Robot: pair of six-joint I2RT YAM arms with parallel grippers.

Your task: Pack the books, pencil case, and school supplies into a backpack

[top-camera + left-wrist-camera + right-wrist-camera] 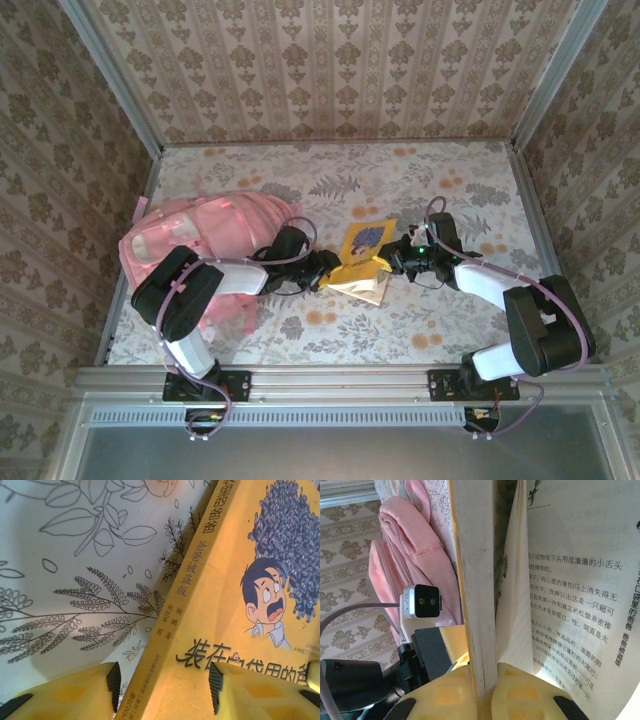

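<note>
Wallpapered walls (330,70) are enclosing a floral table (450,330): one backpack (190,235), one yellow book (368,240) being clamped by the right gripper (482,680), left gripper (165,680) gaping.

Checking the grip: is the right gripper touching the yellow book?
Touching. The right wrist view shows the right gripper shut on a sheaf of pages of the yellow book, pressed from both sides.

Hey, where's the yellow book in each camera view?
Top external: yellow book, mid-table.
Left wrist: yellow book, cover and spine, right half.
Right wrist: yellow book, page edge up the centre, open pages right.
Shared landmark: floral tablecloth.
</note>
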